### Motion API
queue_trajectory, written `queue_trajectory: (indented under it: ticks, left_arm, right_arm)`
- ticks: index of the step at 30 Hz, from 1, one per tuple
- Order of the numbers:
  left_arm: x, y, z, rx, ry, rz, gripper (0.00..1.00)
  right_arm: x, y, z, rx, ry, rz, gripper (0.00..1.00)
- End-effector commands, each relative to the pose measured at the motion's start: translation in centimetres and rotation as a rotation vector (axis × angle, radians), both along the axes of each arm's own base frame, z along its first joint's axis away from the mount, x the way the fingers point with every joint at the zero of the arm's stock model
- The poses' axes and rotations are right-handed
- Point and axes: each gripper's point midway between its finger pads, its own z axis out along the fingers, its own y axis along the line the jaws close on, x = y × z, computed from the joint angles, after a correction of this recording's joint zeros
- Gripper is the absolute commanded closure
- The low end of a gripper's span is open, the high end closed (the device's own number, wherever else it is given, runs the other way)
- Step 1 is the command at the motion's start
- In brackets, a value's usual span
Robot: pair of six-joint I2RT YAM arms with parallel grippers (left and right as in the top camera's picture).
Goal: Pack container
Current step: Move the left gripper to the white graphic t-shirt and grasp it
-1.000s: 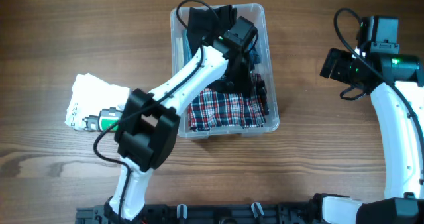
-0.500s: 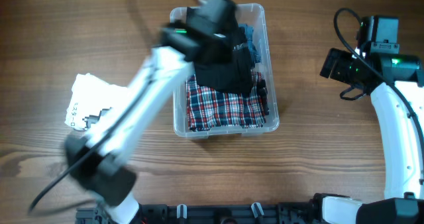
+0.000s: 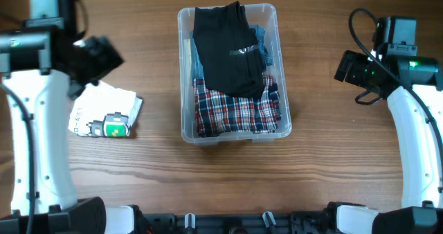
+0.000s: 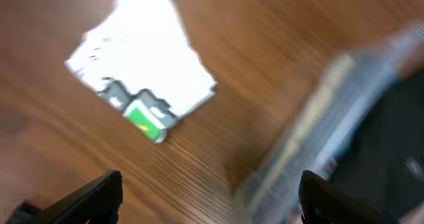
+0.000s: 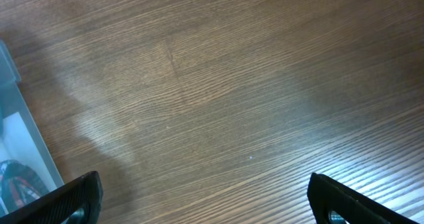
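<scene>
The clear container [image 3: 184,75] stands in the middle of the table. A black garment [image 3: 225,47] lies on top of a plaid cloth [image 3: 235,113] and a bit of blue fabric inside it. My left gripper [image 3: 105,56] is high at the far left, well away from the container and above a white packet [image 3: 104,113]. In the blurred left wrist view the gripper [image 4: 212,197] is open and empty, with the packet [image 4: 142,78] and the container [image 4: 318,134] below. My right gripper [image 3: 345,68] is open over bare wood [image 5: 205,201], to the right of the container [image 5: 10,118].
The white packet with a green and grey mark [image 3: 116,127] lies on the wooden table [image 3: 311,172] to the left of the container. Both arm bases stand at the front edge.
My left arm has swung out of the container to the far left and its jaws have opened. The black garment stays in the container. The right arm has not moved.
</scene>
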Motion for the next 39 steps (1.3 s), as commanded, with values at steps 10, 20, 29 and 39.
queue_trajectory:
  ticks: [10, 20, 29, 39]
  left_arm:
    - [-5.4, 8.0, -10.7, -0.093, 0.231, 0.55, 0.0]
    - [-7.2, 7.9, -20.0, -0.181, 0.255, 0.669, 0.0]
    - [-5.2, 7.5, -23.4, -0.237, 0.122, 0.648, 0.0]
    - [-3.5, 6.8, -23.1, -0.312, 0.062, 0.619, 0.0]
  right_arm:
    - [0.1, -0.1, 1.0, -0.009, -0.027, 0.006, 0.0]
    - [0.1, -0.1, 1.0, -0.009, -0.027, 0.006, 0.0]
    - [0.1, -0.1, 1.0, -0.009, -0.027, 0.006, 0.0]
    - [0.1, -0.1, 1.0, -0.009, -0.027, 0.006, 0.0]
